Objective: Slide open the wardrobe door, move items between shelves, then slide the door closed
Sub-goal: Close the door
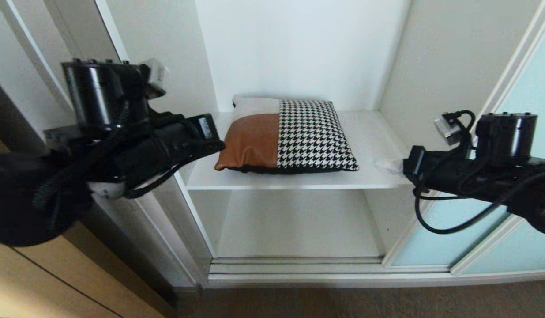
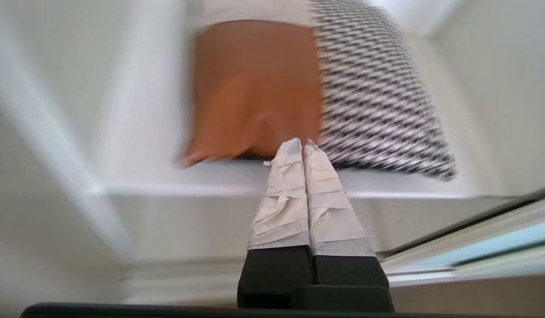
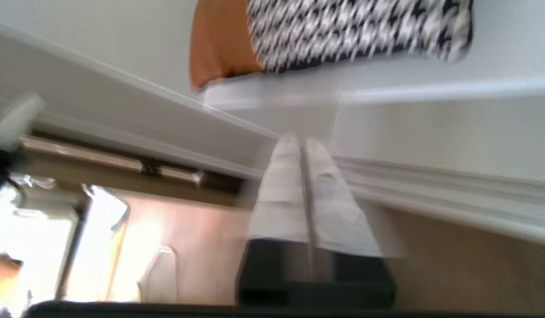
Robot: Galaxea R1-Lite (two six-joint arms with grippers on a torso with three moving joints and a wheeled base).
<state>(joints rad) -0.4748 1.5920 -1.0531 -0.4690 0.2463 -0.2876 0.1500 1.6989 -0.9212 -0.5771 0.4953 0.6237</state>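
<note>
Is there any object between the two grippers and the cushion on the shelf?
Nothing visible. The cushion lies alone on the shelf; the left gripper and right gripper, both shut and empty, face it across open space.

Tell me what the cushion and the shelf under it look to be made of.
Cushion: a patchwork. The tan panel looks like smooth leather or faux leather with a soft sheen; the houndstooth part looks woven fabric; the pale grey patch looks matte cloth.
Shelf: probably white laminated board, flat and smooth with a crisp front edge.

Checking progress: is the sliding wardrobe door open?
Open: the frosted aqua glass sliding door stands aside right, exposing the houndstooth-and-tan-leather cushion.
</note>
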